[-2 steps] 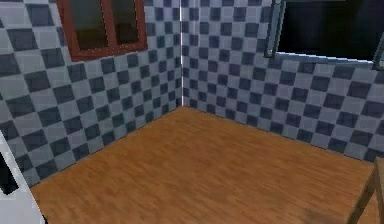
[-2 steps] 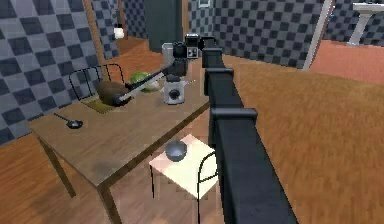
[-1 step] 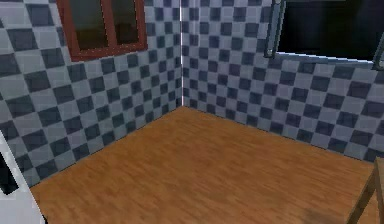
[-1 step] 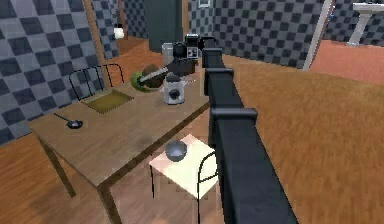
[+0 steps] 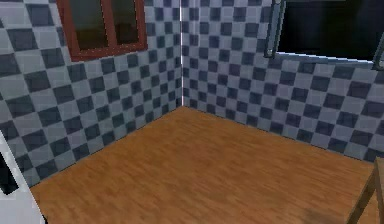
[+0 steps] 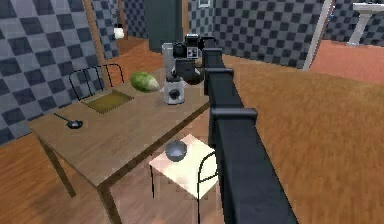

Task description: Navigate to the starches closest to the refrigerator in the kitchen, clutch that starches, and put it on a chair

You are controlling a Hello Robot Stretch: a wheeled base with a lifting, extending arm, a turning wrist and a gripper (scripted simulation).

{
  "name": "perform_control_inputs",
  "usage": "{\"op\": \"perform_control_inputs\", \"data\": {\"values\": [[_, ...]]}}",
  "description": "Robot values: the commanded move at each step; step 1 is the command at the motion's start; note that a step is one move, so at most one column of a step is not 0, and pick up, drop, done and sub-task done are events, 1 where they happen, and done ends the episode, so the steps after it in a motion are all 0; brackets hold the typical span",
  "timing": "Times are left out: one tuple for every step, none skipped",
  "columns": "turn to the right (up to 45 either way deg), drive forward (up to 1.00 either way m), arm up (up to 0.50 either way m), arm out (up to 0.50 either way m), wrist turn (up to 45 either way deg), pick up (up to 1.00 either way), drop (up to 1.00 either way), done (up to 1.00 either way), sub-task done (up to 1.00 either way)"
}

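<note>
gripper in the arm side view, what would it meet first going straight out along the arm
Probably the dark door in the far wall: the gripper seems to ride above the grey jar on the table, though depth is unclear.

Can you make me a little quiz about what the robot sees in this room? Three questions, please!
1. Pick one: what lies on the seat of the chair in front of the table? A) a teddy bear B) a grey bowl C) a shoe
2. True or false: the walls in the forward view are plain white.
3. Fill the gap: the green round thing lies on the ____.
Key: 1 is B. 2 is false, because they are checkered in grey and dark blue. 3 is table.
</note>
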Motion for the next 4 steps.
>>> {"op": "perform_control_inputs", "data": {"values": [[0.0, 0.0, -0.38, 0.0, 0.0, 0.0, 0.0, 0.0, 0.0], [0.0, 0.0, -0.32, 0.0, 0.0, 0.0, 0.0, 0.0, 0.0], [0.0, 0.0, 0.0, 0.0, 0.0, 0.0, 1.0, 0.0, 0.0], [0.0, 0.0, 0.1, 0.0, 0.0, 0.0, 0.0, 0.0, 0.0]]}}
